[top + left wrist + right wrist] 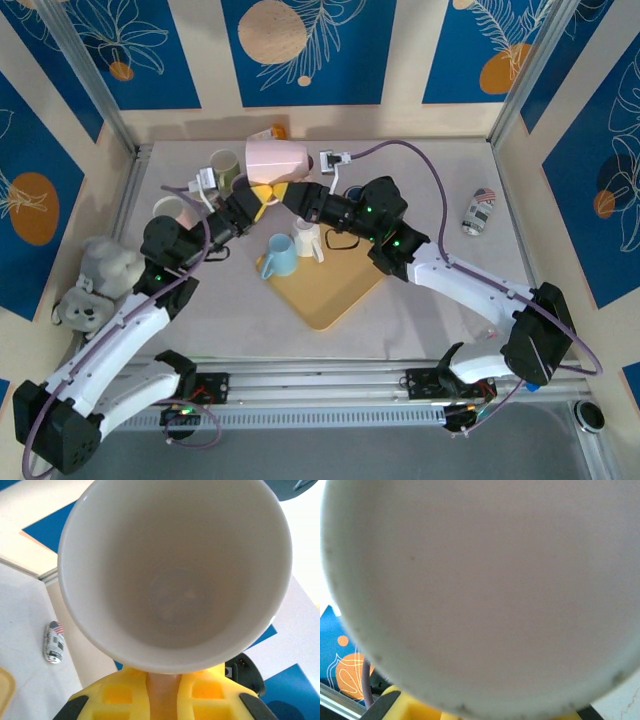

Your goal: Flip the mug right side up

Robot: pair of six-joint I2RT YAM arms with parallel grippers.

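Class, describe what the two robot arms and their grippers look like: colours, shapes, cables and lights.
The left arm and right arm have white tapered links joined by rounded black joints, with small green lights glowing on the black housings. A purple cable loops along each arm. The left gripper and right gripper have bright yellow fingers; the left's show square recesses.

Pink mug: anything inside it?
Left wrist view looks straight in: the pink mug holds nothing, just bare pale walls and a faint ring on the floor. From overhead its own wall covers the inside.
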